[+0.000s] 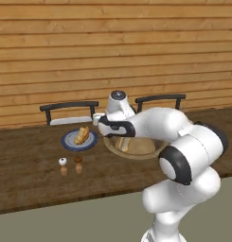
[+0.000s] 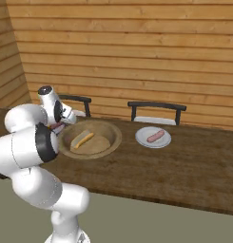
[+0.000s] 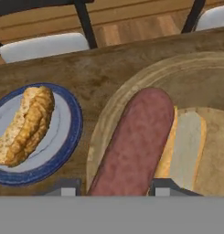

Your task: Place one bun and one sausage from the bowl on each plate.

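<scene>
My gripper (image 3: 115,187) is shut on a reddish-brown sausage (image 3: 136,137), which hangs above the left rim of the wooden bowl (image 3: 104,123). A split bun (image 3: 189,146) lies in the bowl just beyond it. Left of the bowl sits the blue-rimmed plate (image 3: 70,137) with a golden bun (image 3: 26,125) on it. From the left base view the gripper (image 1: 99,124) hovers between that plate (image 1: 66,140) and the bowl (image 1: 136,153). To the right of the bowl (image 2: 113,130) a pale plate (image 2: 142,140) carries another sausage (image 2: 156,136).
Two small shakers (image 1: 63,166) (image 1: 78,165) stand on the wooden table in front of the blue-rimmed plate. Two dark chairs (image 1: 69,112) (image 1: 161,100) are tucked in at the table's far side, against a wood-plank wall.
</scene>
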